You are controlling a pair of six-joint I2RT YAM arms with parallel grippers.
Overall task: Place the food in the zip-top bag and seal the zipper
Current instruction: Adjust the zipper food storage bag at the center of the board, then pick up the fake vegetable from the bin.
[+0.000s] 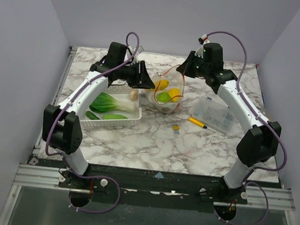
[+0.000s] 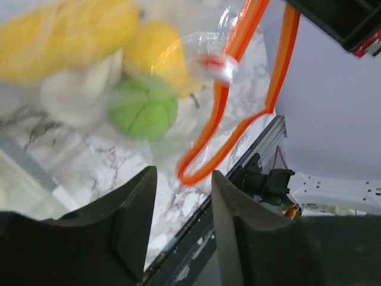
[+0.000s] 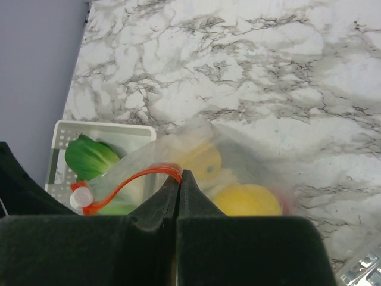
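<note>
The clear zip-top bag [image 1: 165, 99] hangs over the table's middle with yellow and green toy food [image 1: 164, 97] inside. My right gripper [image 1: 182, 71] is shut on its orange-red zipper strip [image 3: 134, 177] and holds the mouth up; the right wrist view shows the jaws [image 3: 179, 176] pinched on the strip, with yellow food [image 3: 247, 200] in the bag below. My left gripper [image 1: 147, 80] is open and empty beside the bag. In the left wrist view its tips [image 2: 181, 179] sit just under the hanging zipper loop [image 2: 229, 113], near a green fruit [image 2: 143, 110] and yellow pieces [image 2: 158, 50].
A white lattice basket [image 1: 136, 115] at the left holds a bok choy [image 1: 106, 102] and a green vegetable [image 1: 115, 117]. A small pale food piece [image 1: 134, 95] lies in the basket. A clear compartment box [image 1: 218, 115], a yellow marker [image 1: 197, 122] and a small object [image 1: 176, 127] lie to the right.
</note>
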